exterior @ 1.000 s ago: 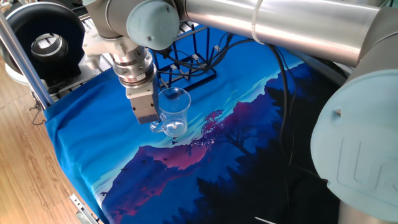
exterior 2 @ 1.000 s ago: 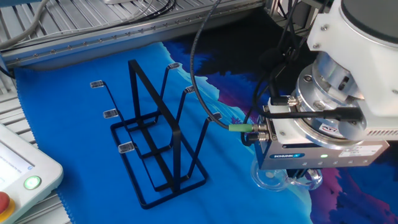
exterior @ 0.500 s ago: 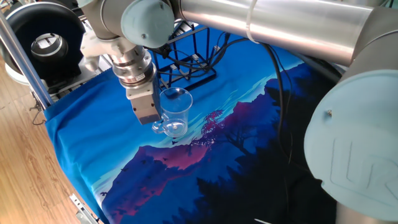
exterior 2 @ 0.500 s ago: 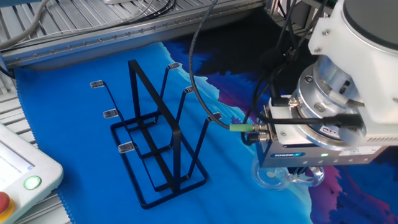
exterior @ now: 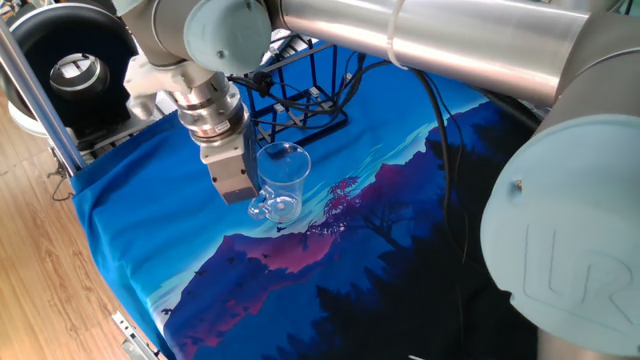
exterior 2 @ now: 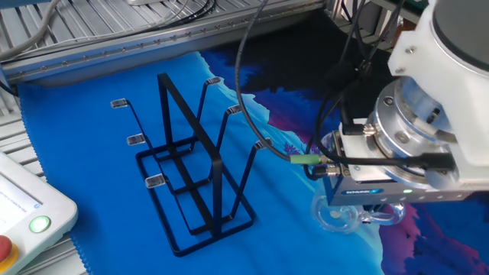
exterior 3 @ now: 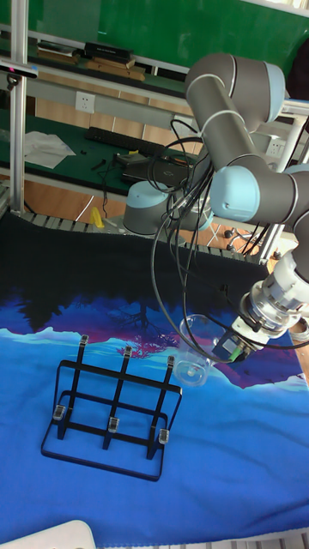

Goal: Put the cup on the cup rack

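Your hand (exterior: 243, 190) has drifted slightly away from the rack since a second ago, gripping the cup (exterior: 281, 180) by its handle just above the blue landscape cloth (exterior: 150, 230). Left of it in the tall view stands the cup rack (exterior 3: 112, 407) — well apart — with green shelving (exterior 3: 103, 51) behind the bench.
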`<state>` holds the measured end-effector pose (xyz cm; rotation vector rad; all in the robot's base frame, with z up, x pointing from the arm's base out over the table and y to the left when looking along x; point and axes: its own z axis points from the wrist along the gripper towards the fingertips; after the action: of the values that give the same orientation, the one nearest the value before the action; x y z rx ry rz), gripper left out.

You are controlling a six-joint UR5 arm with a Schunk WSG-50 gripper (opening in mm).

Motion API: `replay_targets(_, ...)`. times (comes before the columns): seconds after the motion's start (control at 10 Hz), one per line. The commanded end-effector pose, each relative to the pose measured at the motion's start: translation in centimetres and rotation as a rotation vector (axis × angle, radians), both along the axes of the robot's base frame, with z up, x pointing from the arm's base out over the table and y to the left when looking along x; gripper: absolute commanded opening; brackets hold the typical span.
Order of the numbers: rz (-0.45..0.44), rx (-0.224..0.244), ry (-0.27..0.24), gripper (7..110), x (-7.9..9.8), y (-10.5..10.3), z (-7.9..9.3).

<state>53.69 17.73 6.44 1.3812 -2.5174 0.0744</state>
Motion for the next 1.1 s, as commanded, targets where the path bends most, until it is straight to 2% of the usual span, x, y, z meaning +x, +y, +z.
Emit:
replay_targets(0.0,0.0,0.011,0.019,7,-0.6,0.9,0.0)
replay_targets(0.2,0.018,0.028,0.02,7,-0.5,1.9,0.2)
replay_targets(0.5,0.053,0.024,0.008,7,0.4,3.0,1.1)
replay_targets(0.8,0.039,0.033,0.008,7,0.1,4.0,1.0)
replay_targets(0.9,0.031,0.018,-0.013,7,0.4,4.3,1.1)
replay_targets(1.0,0.019,-0.06,-0.107,7,1.8,3.1,0.6)
